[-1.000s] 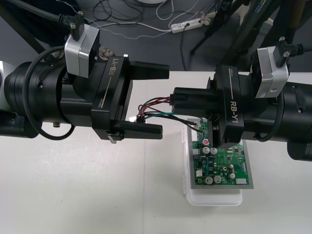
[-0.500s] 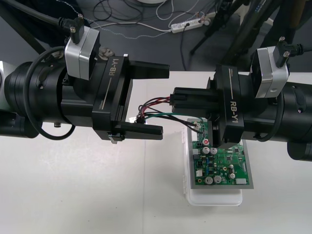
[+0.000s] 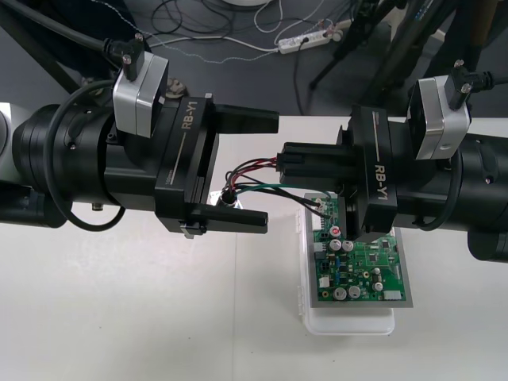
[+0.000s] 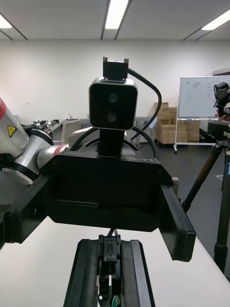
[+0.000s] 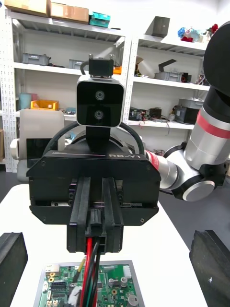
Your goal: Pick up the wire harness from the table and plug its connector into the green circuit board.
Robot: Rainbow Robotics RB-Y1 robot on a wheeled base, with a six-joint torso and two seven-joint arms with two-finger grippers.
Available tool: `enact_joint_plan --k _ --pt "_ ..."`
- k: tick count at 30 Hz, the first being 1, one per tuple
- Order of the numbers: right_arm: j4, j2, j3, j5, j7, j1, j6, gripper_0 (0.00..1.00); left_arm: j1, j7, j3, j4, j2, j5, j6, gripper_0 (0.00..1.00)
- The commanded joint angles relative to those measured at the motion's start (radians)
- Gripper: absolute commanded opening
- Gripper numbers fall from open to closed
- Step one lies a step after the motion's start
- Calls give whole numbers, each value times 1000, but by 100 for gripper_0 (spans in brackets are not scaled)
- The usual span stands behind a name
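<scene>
Tabletop: plain pale tabletop (image 3: 119, 317), with a strip of dark floor beyond its far edge.
Board: green circuit board (image 3: 361, 266) on a white base (image 3: 349, 324), under the right arm.
Right end effector (image 3: 282, 163): pressed together on the small black plug (image 5: 96, 226), above the board's far end.
Harness: thin red, black and green wire harness (image 3: 258, 187), held off the tabletop, running from the plug to a round metal socket (image 3: 228, 196).
Left end effector (image 3: 271, 171): spread wide, one finger either side of the wires and not closed on them.

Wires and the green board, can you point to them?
wires (image 5: 91, 261): left wrist view, on the red and black strands under the plug.
green board (image 3: 361, 270): front view, on its middle.
</scene>
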Motion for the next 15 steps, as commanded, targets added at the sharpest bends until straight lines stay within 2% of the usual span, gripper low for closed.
enact_joint_plan --k 1,6,10,11,12,14,15 --pt "-14 12 -27 4 25 10 2 0 -39 -64 -18 -36 35 -7 34 100" --pt "-14 12 -27 2 25 10 2 0 -39 -67 -18 -36 35 -7 34 100" --pt "-13 12 -27 4 25 10 4 0 -39 -70 -18 -36 35 -9 34 67" --pt "-13 10 -27 4 25 10 4 0 -39 -70 -18 -34 35 -9 34 49" --pt "-14 12 -27 4 25 10 2 0 -39 -71 -18 -34 35 -9 36 43" --pt "-13 12 -28 4 25 12 2 0 -39 -73 -18 -34 35 -9 34 41" --pt "-13 12 -28 4 25 10 2 0 -39 -73 -18 -36 35 -9 34 36"
